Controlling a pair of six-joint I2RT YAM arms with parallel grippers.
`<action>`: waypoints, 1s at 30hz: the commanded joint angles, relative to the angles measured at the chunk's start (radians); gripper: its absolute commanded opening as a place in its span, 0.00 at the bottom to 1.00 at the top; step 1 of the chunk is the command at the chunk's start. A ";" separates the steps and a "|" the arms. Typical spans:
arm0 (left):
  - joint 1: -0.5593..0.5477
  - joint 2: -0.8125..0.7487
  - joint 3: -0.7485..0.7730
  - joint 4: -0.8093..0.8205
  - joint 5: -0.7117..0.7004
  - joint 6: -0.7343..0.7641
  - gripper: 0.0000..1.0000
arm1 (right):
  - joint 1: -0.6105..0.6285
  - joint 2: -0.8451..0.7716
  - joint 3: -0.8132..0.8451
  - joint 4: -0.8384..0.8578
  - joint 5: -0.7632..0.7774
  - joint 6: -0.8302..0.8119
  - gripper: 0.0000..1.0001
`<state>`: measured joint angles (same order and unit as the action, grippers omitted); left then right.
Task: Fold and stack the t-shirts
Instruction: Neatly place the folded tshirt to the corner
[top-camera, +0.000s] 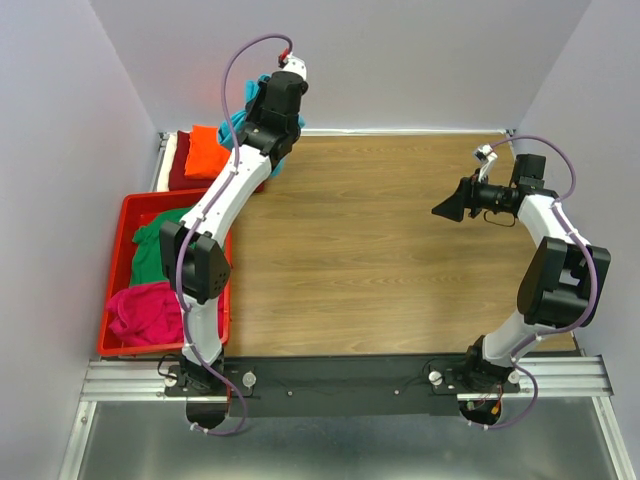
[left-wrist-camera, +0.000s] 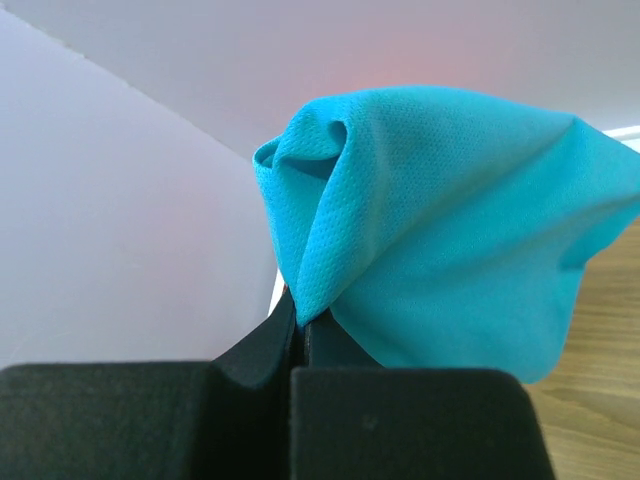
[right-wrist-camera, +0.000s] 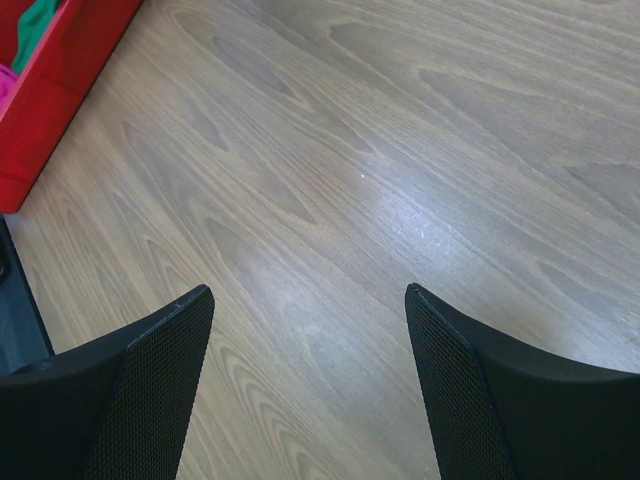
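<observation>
A turquoise t-shirt (left-wrist-camera: 450, 230) hangs bunched from my left gripper (left-wrist-camera: 300, 315), which is shut on a fold of the cloth. In the top view that arm reaches to the table's far left corner, and only bits of the turquoise t-shirt (top-camera: 240, 126) show behind the wrist, next to folded orange (top-camera: 205, 150), dark red (top-camera: 184, 172) and white (top-camera: 169, 155) t-shirts. Green (top-camera: 150, 245) and magenta (top-camera: 145, 312) t-shirts lie crumpled in the red crate (top-camera: 121, 215). My right gripper (right-wrist-camera: 310, 300) hovers open above bare wood on the right (top-camera: 448, 208), holding nothing.
The red crate (right-wrist-camera: 60, 85) stands along the left edge of the wooden table (top-camera: 380, 250). Pale walls close in the back and both sides. The arms' bases sit on a black rail (top-camera: 340, 378) at the near edge.
</observation>
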<state>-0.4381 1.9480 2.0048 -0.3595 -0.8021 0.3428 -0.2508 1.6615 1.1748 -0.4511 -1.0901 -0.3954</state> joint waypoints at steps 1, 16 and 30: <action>0.019 -0.012 0.055 0.028 -0.032 0.009 0.00 | -0.008 0.012 0.008 -0.024 -0.027 -0.023 0.84; 0.208 0.279 0.219 -0.036 0.144 -0.122 0.00 | -0.008 0.011 0.011 -0.035 -0.025 -0.037 0.84; 0.410 0.336 0.195 -0.004 0.313 -0.261 0.00 | -0.008 0.032 0.013 -0.049 -0.030 -0.052 0.84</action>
<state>-0.0502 2.3043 2.1921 -0.3828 -0.5655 0.1249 -0.2508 1.6756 1.1748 -0.4671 -1.0939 -0.4217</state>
